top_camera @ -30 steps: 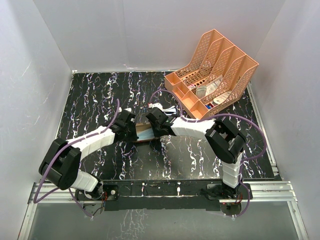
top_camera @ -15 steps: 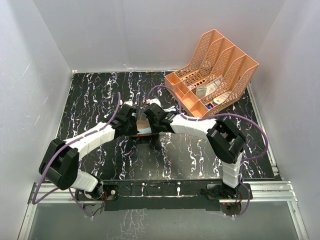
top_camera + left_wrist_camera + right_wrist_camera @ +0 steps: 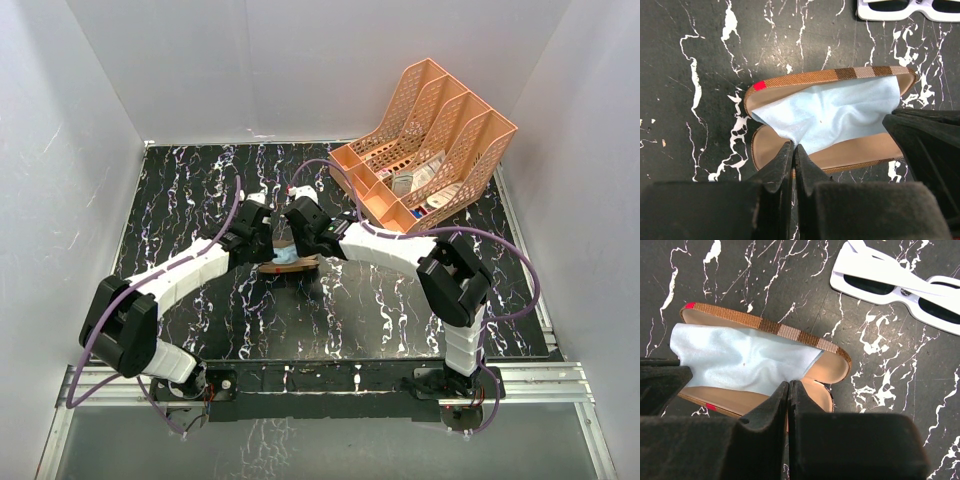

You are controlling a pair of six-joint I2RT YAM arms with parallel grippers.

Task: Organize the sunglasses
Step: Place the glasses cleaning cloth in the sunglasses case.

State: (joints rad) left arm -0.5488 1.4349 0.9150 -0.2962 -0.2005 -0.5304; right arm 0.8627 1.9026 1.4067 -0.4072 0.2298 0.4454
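The brown plaid case (image 3: 830, 76) lies open on the black marbled table, with the light blue cloth (image 3: 835, 112) spread inside it. My left gripper (image 3: 793, 148) is shut on the cloth's near edge at one end. My right gripper (image 3: 788, 384) is shut on the same edge at the other end. In the top view both grippers meet over the case (image 3: 291, 264) at mid table. The sunglasses (image 3: 900, 282), white-framed with dark lenses, lie on the table just beyond the case. They also show at the top right of the left wrist view (image 3: 910, 10). In the top view my right arm hides them.
An orange file organizer (image 3: 425, 145) holding several small items stands at the back right. White walls close the table on three sides. Purple cables loop off both arms.
Both grippers have moved toward the back of the table, carrying the open case with them. The two gripper heads now sit closer together.
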